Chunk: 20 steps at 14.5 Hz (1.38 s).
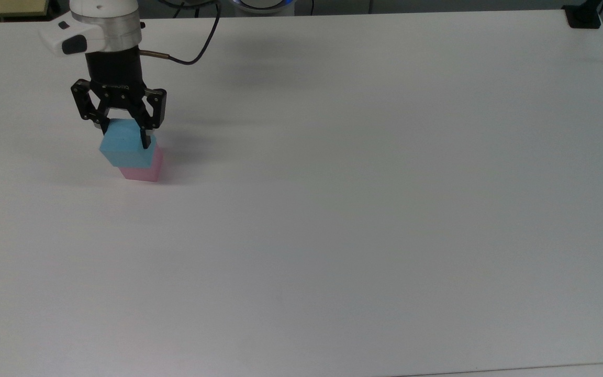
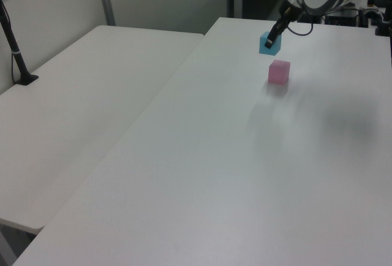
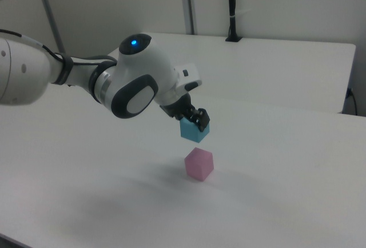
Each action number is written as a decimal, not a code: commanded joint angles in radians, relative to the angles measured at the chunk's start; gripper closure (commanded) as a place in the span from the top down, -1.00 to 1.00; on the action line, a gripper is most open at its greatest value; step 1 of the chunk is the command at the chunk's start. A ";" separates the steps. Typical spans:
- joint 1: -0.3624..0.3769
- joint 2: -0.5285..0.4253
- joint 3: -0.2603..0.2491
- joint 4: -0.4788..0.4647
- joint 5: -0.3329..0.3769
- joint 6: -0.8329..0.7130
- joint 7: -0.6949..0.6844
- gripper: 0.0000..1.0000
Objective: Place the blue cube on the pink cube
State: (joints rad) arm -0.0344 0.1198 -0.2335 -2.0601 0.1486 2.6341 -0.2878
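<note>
I see my gripper (image 1: pixel 126 137) pinching the blue cube (image 1: pixel 125 150) between its fingers, lifted in the air just above the pink cube (image 3: pixel 199 164), not touching it. The pink cube rests on the white table (image 1: pixel 359 209).

One blue cube (image 1: pixel 123 146), one pink cube (image 1: pixel 144 170)

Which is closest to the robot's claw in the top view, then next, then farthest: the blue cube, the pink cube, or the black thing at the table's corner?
1. The blue cube, held in the gripper.
2. The pink cube, just below it on the table.
3. The black thing, far off at the top view's upper right corner.
</note>
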 commanded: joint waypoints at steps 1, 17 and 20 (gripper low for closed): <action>0.007 -0.029 -0.006 -0.078 0.020 0.015 -0.083 -0.82; -0.022 0.000 -0.017 -0.107 0.016 0.076 -0.096 1.00; -0.016 -0.047 -0.018 -0.004 0.016 -0.181 -0.011 1.00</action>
State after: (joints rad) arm -0.0604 0.1380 -0.2458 -2.1356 0.1485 2.6773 -0.3670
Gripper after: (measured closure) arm 0.000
